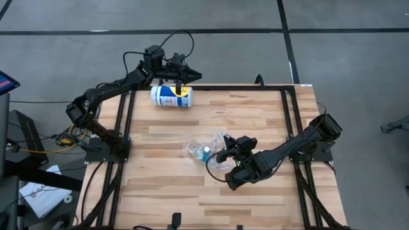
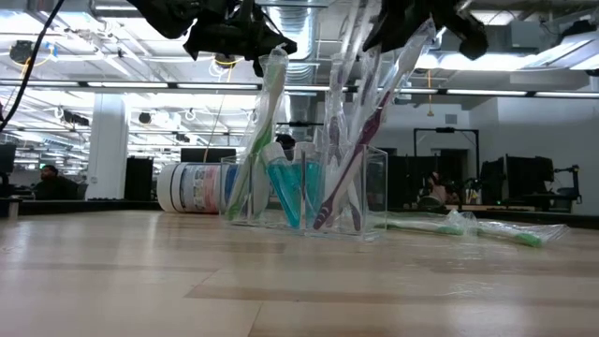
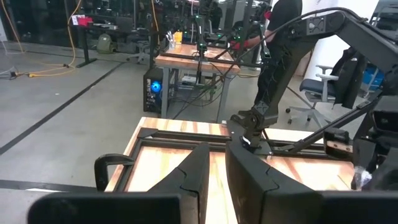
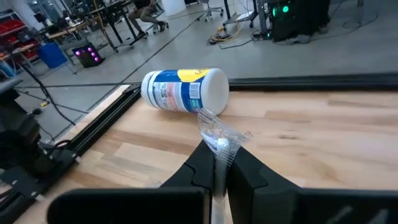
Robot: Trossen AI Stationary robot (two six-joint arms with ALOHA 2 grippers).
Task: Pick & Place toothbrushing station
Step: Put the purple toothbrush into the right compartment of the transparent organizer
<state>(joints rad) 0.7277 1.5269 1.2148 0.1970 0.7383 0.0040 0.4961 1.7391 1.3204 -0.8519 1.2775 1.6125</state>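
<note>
A small clear cup (image 2: pixel 360 187) stands mid-table and shows from above as well (image 1: pixel 203 151). In it stand several toothbrushes (image 2: pixel 257 140) and two blue toothpaste tubes (image 2: pixel 285 192). My right gripper (image 1: pixel 222 155) hovers just above the cup's right side, shut on a toothbrush in a clear wrapper (image 2: pixel 393 80). This brush slants down into the cup. Another wrapped toothbrush (image 2: pixel 477 227) lies flat on the table right of the cup. My left gripper (image 1: pixel 195 76) waits level above the far edge, slightly open and with nothing in it. My right gripper pinches the wrapped toothbrush's upper end (image 4: pixel 219 144) between its two fingers, with the crinkled clear wrapper sticking out past the fingertips. The fingers come from the table's right, slanting a little down. The brush hangs tilted below them, its lower end (image 2: pixel 328 211) among the others in the cup.
A white canister with a blue and yellow label (image 1: pixel 171 96) lies on its side at the far edge, under my left gripper. Black frame rails (image 1: pixel 124 128) run along the table's left, right and far sides. Bare wood (image 1: pixel 192 191) lies near the front.
</note>
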